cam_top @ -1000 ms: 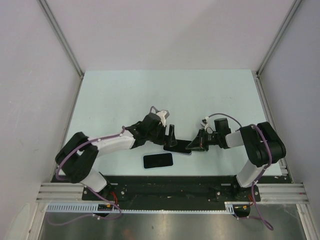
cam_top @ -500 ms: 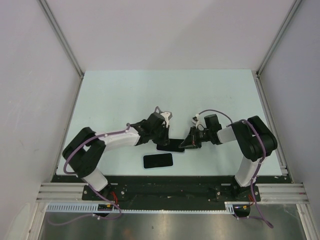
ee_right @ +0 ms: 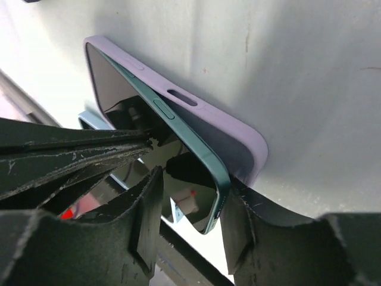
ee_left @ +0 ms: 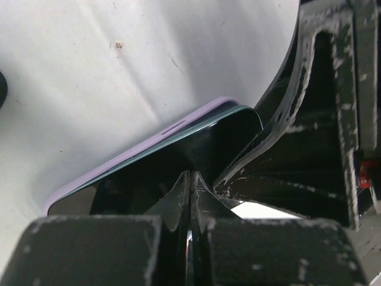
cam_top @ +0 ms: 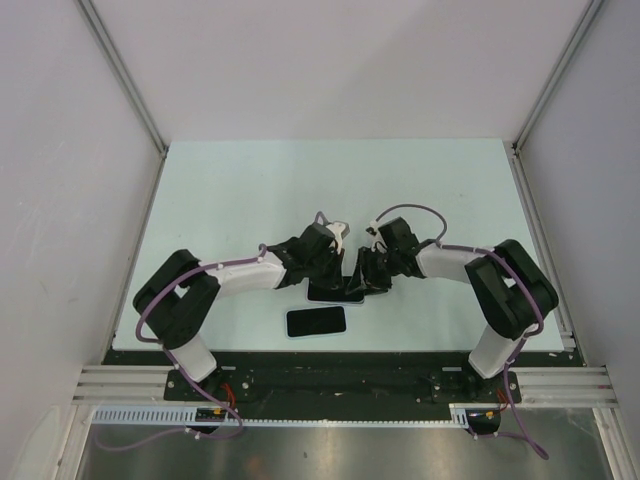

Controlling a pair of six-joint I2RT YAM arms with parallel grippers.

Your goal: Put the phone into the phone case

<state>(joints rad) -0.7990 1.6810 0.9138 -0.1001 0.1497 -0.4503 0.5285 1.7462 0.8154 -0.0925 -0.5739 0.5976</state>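
Left pincer (ee_left: 189, 182) closed, tips on the phone (ee_left: 208, 140) screen; right pincer (ee_right: 195, 183) part-open astride phone and phone case (ee_right: 229, 128).

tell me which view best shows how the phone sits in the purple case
Right wrist: the phone shows its green edge raised above the case at the near corner. Left wrist shows both edges too, the left gripper covering the screen. Top external gives only a dark slab between the arms.
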